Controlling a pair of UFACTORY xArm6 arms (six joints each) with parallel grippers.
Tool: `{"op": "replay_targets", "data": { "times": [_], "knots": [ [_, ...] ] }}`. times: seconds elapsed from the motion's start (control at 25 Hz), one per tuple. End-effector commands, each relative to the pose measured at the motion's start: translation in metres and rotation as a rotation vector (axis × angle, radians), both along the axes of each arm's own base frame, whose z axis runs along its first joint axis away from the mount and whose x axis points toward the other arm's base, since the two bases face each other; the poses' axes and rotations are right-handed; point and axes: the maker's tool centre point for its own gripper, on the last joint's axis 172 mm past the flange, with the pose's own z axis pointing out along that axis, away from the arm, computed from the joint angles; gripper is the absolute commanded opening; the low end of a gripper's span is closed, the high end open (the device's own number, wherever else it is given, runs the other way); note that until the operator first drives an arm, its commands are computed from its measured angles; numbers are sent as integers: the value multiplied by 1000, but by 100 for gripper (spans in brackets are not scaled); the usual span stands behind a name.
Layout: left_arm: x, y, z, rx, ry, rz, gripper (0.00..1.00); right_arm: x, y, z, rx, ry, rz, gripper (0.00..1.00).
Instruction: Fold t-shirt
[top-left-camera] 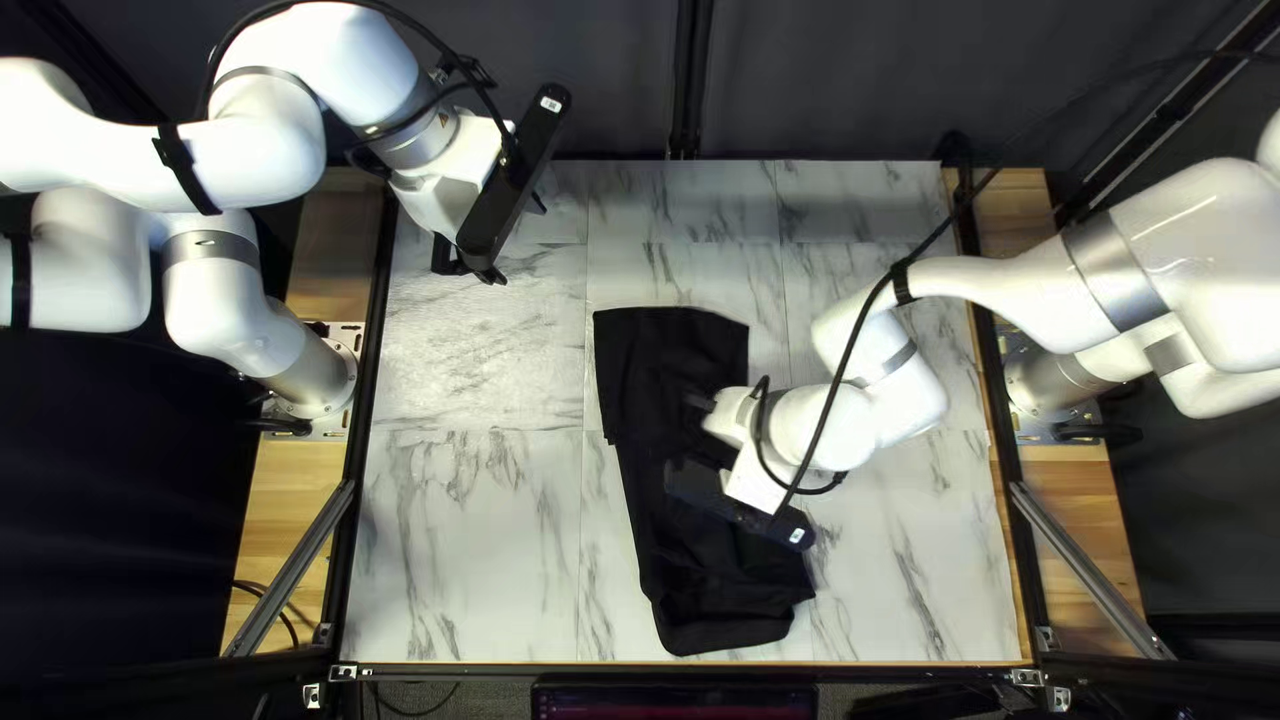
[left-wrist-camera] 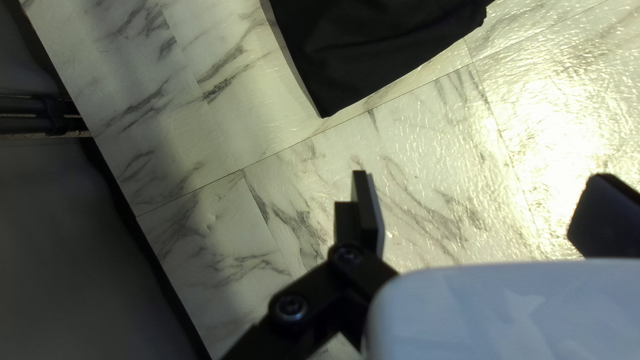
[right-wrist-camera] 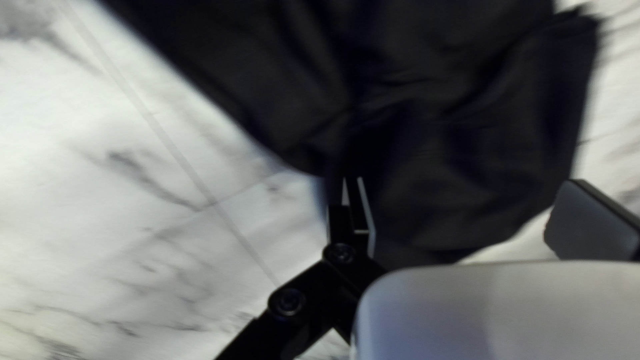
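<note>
Your left gripper [top-left-camera: 518,240] and right gripper [top-left-camera: 734,504] each carry a small white label (left unread). Both have fingers spread. The black t-shirt [top-left-camera: 674,514] lies ahead of your left fingers and beneath your right ones, perhaps touching, though blur obscures that. Its long axis runs between the bench's [top-left-camera: 467,534] far and near edges, slanting slightly rightward nearer you.
</note>
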Motion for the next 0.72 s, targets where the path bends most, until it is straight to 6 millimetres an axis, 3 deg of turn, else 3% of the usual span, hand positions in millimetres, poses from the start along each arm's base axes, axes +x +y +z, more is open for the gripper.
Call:
{"op": "replay_targets", "data": {
  "times": [0.04,0.4,0.52,0.72],
  "knots": [
    [0,0,0,0,0,0,100,11,1,-12,19,-30,0,100],
    [0,0,0,0,0,0,100,33,22,-33,40,-53,39,100],
    [0,0,0,0,0,0,100,28,16,-47,46,-40,56,100],
    [0,0,0,0,0,0,100,8,3,-54,51,0,63,100]
  ]
}}
